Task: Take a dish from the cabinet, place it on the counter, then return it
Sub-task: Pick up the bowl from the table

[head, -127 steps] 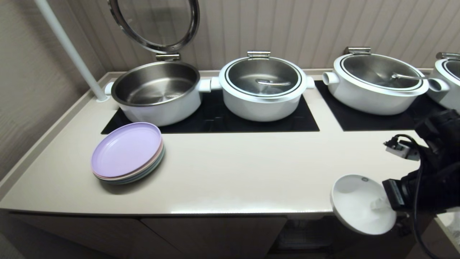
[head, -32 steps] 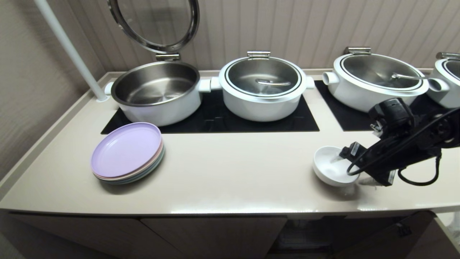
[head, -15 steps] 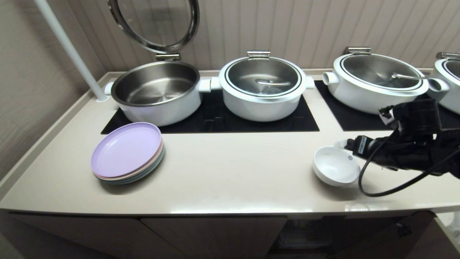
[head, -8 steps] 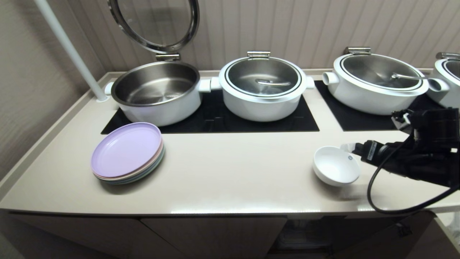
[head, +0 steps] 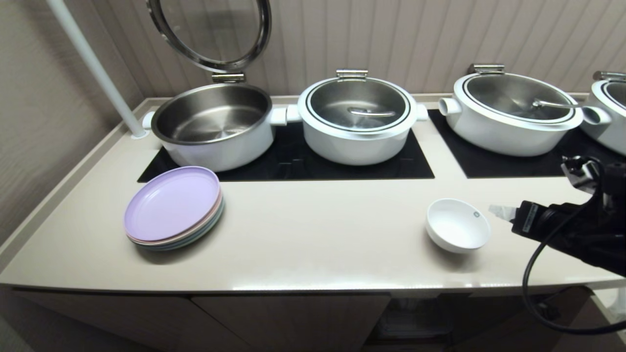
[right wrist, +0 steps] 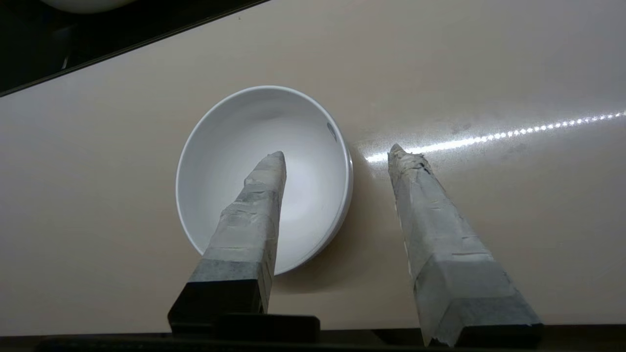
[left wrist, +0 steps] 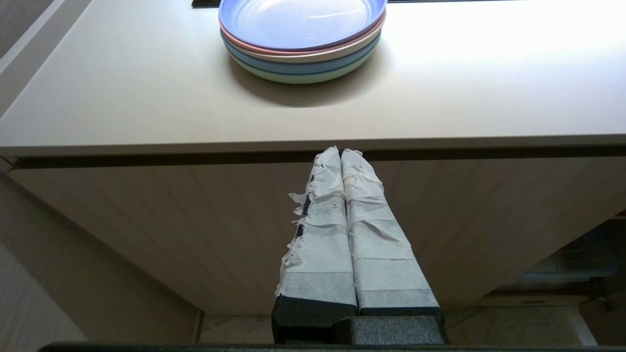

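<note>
A buffet serving station, as in a hotel or canteen dining room. A long beige counter [head: 313,234] carries inset black glass warming panels [head: 293,161], and on them stands a row of round white chafing dishes [head: 357,120] with steel liners and hinged glass lids, one lid [head: 210,32] raised. A stack of pastel plates [head: 173,208] waits beside them. Ribbed beige wall panelling [head: 415,39] runs behind, with ribbed cabinet doors [left wrist: 195,220] below.

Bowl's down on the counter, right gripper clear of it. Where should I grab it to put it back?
Pinch the dish by its near-right rim, one finger inside, one outside. It sits upright and open on the counter; the right gripper is open on that side already.
</note>
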Tool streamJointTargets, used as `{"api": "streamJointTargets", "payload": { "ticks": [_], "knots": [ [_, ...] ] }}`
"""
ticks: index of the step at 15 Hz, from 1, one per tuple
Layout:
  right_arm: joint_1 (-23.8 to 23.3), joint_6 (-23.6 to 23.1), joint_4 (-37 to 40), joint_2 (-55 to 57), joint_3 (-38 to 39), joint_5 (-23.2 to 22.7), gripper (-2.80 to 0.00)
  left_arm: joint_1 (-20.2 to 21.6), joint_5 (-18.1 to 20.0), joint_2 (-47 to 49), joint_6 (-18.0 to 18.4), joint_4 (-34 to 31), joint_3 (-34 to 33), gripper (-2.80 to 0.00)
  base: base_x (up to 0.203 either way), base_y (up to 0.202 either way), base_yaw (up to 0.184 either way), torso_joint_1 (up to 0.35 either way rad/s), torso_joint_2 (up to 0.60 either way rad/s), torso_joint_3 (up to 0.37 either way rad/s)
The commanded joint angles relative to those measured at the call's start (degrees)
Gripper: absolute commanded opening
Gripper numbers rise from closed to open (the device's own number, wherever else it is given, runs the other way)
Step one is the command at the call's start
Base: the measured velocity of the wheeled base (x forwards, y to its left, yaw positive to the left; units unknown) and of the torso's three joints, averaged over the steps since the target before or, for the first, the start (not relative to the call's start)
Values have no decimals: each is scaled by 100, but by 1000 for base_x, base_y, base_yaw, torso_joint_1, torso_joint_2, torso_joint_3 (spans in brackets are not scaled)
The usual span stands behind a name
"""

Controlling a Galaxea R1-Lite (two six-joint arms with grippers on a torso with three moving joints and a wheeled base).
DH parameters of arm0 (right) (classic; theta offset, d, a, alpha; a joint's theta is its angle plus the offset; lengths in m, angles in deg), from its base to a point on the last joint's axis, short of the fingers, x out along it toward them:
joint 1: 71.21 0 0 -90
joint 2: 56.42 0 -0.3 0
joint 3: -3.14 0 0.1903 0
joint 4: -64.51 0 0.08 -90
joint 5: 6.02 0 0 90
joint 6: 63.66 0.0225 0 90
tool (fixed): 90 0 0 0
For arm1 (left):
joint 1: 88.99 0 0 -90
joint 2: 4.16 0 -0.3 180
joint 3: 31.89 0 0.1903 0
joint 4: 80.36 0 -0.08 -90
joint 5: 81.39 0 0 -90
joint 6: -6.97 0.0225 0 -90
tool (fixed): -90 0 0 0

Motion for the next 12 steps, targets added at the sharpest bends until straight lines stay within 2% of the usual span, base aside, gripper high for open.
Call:
{"api": "streamJointTargets", "payload": {
  "ticks": [1,4,7,12],
  "knots": [
    [0,14,-26,-374,169,-4,-280,0,0,-2,-1,1,0,-280,0,0,0,0,0,0],
    [-5,3,-5,-841,374,5,-280,0,0,-2,-1,1,0,-280,0,0,0,0,0,0],
    [-10,-275,-10,-1359,634,13,-280,0,0,-2,-1,1,0,-280,0,0,0,0,0,0],
    [-23,-893,20,-2827,1813,2,-280,0,0,-2,-1,1,0,-280,0,0,0,0,0,0]
  ]
}}
